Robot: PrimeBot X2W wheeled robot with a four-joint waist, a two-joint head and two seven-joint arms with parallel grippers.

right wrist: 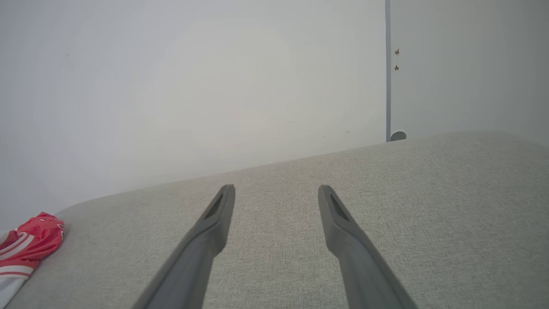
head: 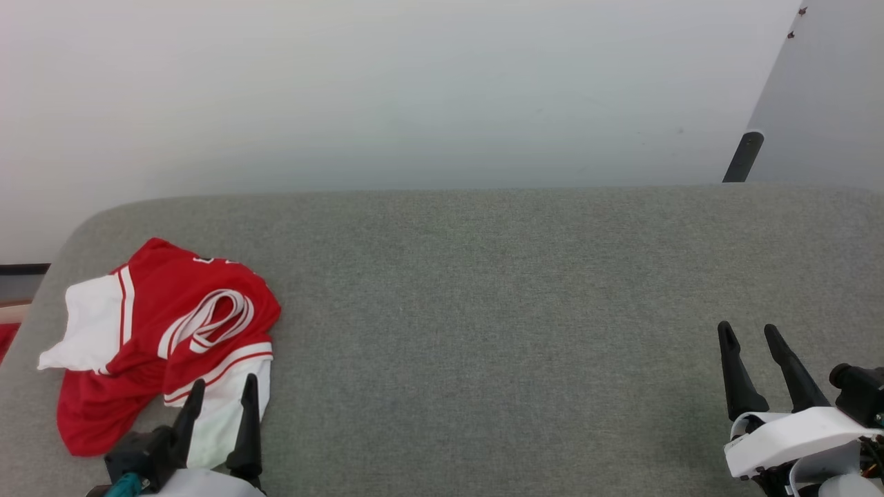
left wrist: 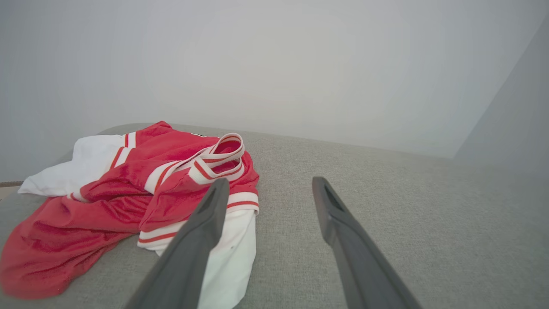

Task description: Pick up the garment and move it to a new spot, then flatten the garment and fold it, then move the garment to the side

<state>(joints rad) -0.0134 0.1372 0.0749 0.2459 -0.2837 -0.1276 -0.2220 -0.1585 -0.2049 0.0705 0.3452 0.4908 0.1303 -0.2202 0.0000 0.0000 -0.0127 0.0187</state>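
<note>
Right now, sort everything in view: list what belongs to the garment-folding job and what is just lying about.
Belongs to the job:
the garment, crumpled in a heap
left gripper, jaws open
right gripper, jaws open

Just lying about:
grey padded surface
dark post behind it
pale wall

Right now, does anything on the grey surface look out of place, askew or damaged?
Only the garment: it lies crumpled on the grey surface, at its left end, striped collar twisted, one white sleeve splayed toward the edge. No damage shows. The left gripper and right gripper are open, empty.
</note>
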